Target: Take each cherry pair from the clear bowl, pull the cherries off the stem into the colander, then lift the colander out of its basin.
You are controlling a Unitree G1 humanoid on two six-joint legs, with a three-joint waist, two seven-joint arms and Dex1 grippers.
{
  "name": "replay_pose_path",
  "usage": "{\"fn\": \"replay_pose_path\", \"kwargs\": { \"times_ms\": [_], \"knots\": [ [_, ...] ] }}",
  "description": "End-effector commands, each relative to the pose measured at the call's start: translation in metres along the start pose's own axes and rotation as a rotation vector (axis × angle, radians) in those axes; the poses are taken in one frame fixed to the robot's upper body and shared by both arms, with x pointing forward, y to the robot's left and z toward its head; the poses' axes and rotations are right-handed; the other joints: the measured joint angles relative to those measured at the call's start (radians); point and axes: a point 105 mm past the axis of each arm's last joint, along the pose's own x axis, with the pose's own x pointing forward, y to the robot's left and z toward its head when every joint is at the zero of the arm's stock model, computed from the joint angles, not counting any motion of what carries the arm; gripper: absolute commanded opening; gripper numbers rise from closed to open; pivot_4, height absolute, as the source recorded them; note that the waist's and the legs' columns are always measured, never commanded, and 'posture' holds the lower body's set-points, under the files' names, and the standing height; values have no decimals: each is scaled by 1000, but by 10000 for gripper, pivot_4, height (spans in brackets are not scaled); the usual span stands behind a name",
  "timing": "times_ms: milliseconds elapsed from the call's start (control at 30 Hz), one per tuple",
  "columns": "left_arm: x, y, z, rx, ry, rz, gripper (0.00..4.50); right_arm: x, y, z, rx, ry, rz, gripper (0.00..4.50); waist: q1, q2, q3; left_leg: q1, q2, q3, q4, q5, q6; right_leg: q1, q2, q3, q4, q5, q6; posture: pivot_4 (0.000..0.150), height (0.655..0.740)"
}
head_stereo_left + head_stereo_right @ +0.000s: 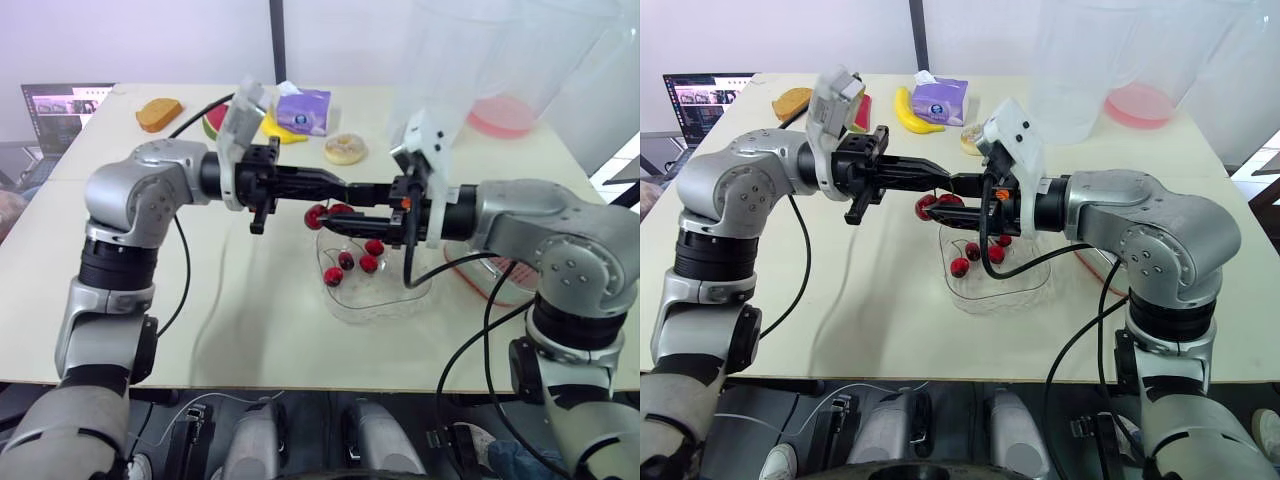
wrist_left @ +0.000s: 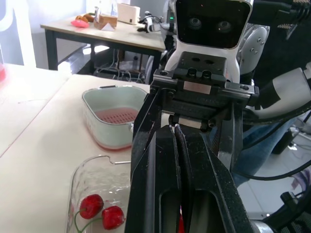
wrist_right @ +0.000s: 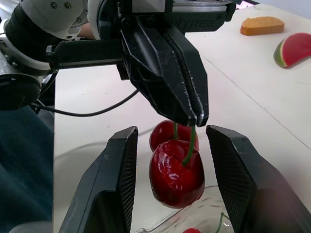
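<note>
Right wrist view: we are seeing the left gripper (image 3: 196, 118) pinching, black fingers pressed together, the green stem of a glossy dark-red cherry pair (image 3: 176, 172). The pair is hanging over the clear plastic bowl (image 1: 385, 308) near the middle of the pale table (image 1: 250, 300). The right gripper (image 3: 172, 131) is closing its fingers on either side of the nearer cherry, a narrow gap showing on each side. More red cherries (image 1: 358, 262) are lying in the bowl. Just right of the bowl, the pink perforated colander (image 2: 119, 115) is sitting in its pale basin (image 2: 94, 114); the right forearm is partly covering it in the head views. Farther back, a yellow banana (image 1: 908, 112), a purple packet (image 1: 940, 100) and a watermelon slice (image 3: 294, 48) are lying.
</note>
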Motion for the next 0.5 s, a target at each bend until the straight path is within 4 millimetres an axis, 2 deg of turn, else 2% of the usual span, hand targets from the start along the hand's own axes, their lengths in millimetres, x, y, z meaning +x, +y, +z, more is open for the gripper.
{"fn": "replay_pose_path", "kwargs": {
  "times_ms": [33, 100, 167, 367, 433, 500],
  "knots": [
    [1, -7, 14, 51, -26, -16, 0, -3, 1, 1, -27, -7, -4, 15437, 0, 0, 0, 0, 0, 0, 0, 0, 0, 0, 0, 0, 0, 0, 0, 1500, 7400],
    [1, -6, 16, 45, -35, -13, 0, -3, 1, -1, -23, 0, -8, 6478, 0, 0, 0, 0, 0, 0, 0, 0, 0, 0, 0, 0, 0, 0, 0, 1500, 7400],
    [1, -5, 17, 39, -45, -12, 0, -4, 1, -2, -20, 3, -8, 2941, 0, 0, 0, 0, 0, 0, 0, 0, 0, 0, 0, 0, 0, 0, 0, 1500, 7400],
    [0, -4, 17, 31, -53, -7, 0, -4, 3, -7, -16, 15, -4, 2641, 0, 0, 0, 0, 0, 0, 0, 0, 0, 0, 0, 0, 0, 0, 0, 1500, 7400],
    [-1, -3, 18, 29, -61, 0, 0, -6, 3, -13, -6, 38, -10, 2641, 0, 0, 0, 0, 0, 0, 0, 0, 0, 0, 0, 0, 0, 0, 0, 1500, 7400],
    [-2, -1, 19, 23, -74, 11, 0, -9, 3, -28, 26, 82, -19, 2641, 1, 0, 0, 0, 0, 0, 0, 0, 0, 0, 0, 0, 0, 0, 0, 1500, 7400]
  ]
}}
